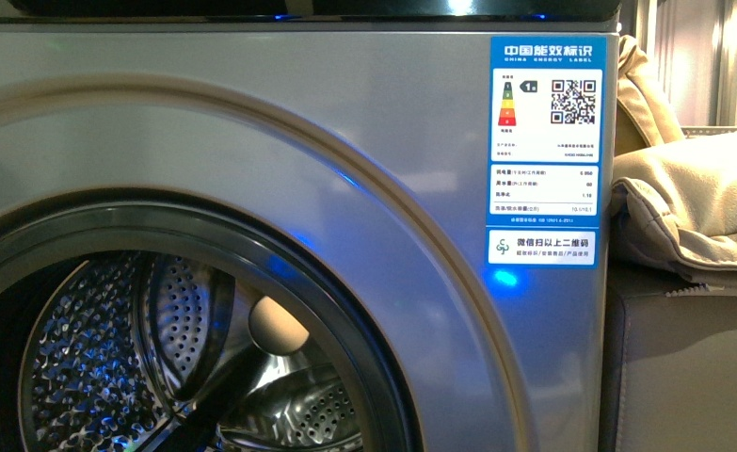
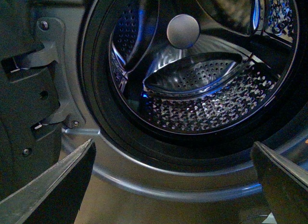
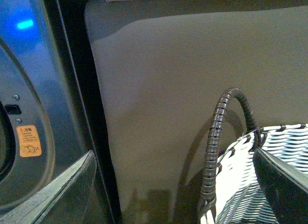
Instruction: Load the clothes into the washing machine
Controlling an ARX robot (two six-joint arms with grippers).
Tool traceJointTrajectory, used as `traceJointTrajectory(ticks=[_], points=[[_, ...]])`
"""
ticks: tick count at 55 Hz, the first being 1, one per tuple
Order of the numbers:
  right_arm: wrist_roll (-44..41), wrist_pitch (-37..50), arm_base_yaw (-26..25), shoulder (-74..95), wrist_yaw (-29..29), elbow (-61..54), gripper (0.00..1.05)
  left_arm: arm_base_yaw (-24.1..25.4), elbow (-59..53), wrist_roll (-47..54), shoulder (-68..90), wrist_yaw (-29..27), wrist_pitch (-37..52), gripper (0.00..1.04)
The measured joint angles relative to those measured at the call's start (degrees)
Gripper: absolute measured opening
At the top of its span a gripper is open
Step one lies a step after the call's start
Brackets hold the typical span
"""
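Observation:
The silver-grey washing machine (image 1: 280,122) fills the front view, its porthole open onto the perforated steel drum (image 1: 91,367), with a blue-white energy label (image 1: 546,151) at the upper right. The dark blue-grey clothes are out of view in every frame. In the left wrist view my left gripper (image 2: 173,159) is open and empty, facing the drum (image 2: 202,84) just outside the dark door rim. In the right wrist view my right gripper (image 3: 173,161) is open and empty, beside the machine's front panel (image 3: 29,89) and above a woven basket (image 3: 260,185).
Cream-beige padded fabric (image 1: 694,188) lies on a brown-grey seat (image 1: 684,367) right of the machine. The seat's side (image 3: 183,89) fills the right wrist view. The black-and-white basket has a wrapped hoop handle (image 3: 214,137). The open door's hinge (image 2: 45,55) shows in the left wrist view.

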Motion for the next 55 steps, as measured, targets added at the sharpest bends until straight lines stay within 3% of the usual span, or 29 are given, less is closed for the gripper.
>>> traceJointTrajectory(ticks=[42,44,47,55], points=[[0.0,0.0,0.0,0.0,0.0,0.0,0.97,0.0,0.0,0.0,0.0,0.0,0.0,0.98],[0.63,4.09,-2.19,0.61,-6.93,-0.26,0.97,0.0,0.0,0.0,0.0,0.0,0.0,0.98],[2.16,16.41,-9.4,3.54,-23.37,-0.22,0.97,0.0,0.0,-0.02,0.0,0.02,0.0,0.98],[5.64,28.3,-20.02,10.93,-37.27,-0.09,0.97,0.0,0.0,0.0,0.0,0.02,0.0,0.98]])
